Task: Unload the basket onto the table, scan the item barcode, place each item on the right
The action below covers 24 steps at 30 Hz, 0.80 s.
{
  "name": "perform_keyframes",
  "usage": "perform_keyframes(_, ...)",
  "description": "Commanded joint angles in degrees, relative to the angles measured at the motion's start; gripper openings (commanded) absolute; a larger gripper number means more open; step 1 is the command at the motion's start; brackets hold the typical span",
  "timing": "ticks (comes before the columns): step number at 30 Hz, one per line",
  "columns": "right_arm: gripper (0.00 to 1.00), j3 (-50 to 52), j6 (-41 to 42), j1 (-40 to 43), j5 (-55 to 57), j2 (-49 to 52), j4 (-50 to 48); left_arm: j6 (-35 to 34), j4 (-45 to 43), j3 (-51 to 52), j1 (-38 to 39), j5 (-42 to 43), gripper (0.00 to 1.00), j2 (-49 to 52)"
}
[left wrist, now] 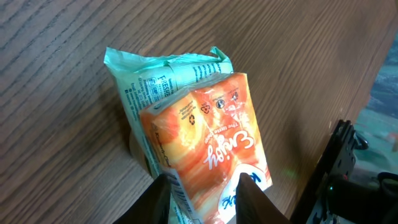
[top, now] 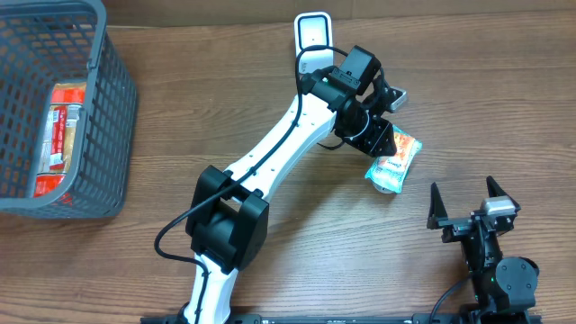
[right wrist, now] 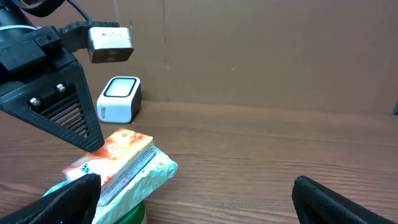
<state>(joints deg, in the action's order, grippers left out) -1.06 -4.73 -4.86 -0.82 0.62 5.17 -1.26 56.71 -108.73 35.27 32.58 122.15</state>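
The left gripper (left wrist: 202,202) is slightly open over an orange-and-mint packet (left wrist: 211,143), its fingers (left wrist: 158,199) not gripping it. The packet lies right of the middle of the desk (top: 504,81); I cannot tell whether it touches the wood. Beyond it, by the far edge, stands the white barcode scanner (top: 312,31). The right gripper (top: 463,193) sits by the desk's near right corner, jaws spread wide, well apart from the packet. A grey mesh basket (top: 112,108) holding red-wrapped goods (top: 63,126) occupies the far left corner
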Motion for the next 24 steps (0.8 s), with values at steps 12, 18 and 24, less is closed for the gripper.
perform_keyframes(12,1.00,0.6,-0.2,0.1,0.5,-0.4,-0.4,0.8,-1.7,0.7,0.4,-1.2,0.30,0.4)
perform_keyframes(18,1.00,0.6,-0.3,0.1,0.5,-0.4,-0.4,0.6,-1.7,0.7,1.0,-1.8,0.29,0.4)
perform_keyframes(24,1.00,0.6,-0.2,0.1,0.5,-0.4,-0.4,-0.1,-1.7,0.7,1.7,-5.2,0.27,0.4)
